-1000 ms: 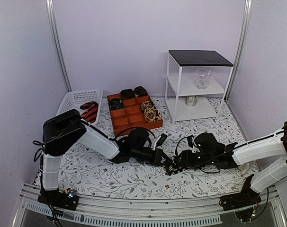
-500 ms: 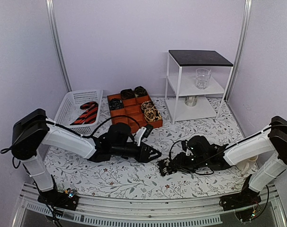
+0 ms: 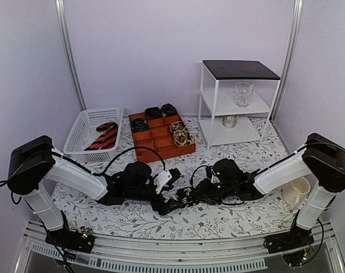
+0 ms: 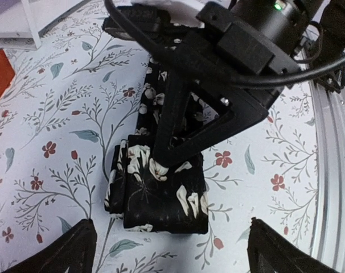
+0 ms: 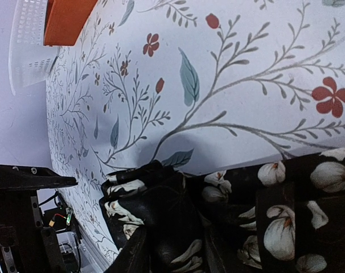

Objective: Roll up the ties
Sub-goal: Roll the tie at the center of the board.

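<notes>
Both arms have swung toward the lower centre of the top view. The left gripper (image 4: 172,253) now stands wide apart over the folded black floral tie (image 4: 161,196). The right gripper (image 5: 172,253) clamps it on the white sprig-printed tablecloth (image 4: 64,114), between lilac walls (image 3: 161,45).

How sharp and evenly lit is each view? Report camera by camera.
Left wrist: the floral tie is crisp. Right wrist: a soft shadow falls on the tablecloth beside it. Top external: even, soft light, the tie small and dark.
</notes>
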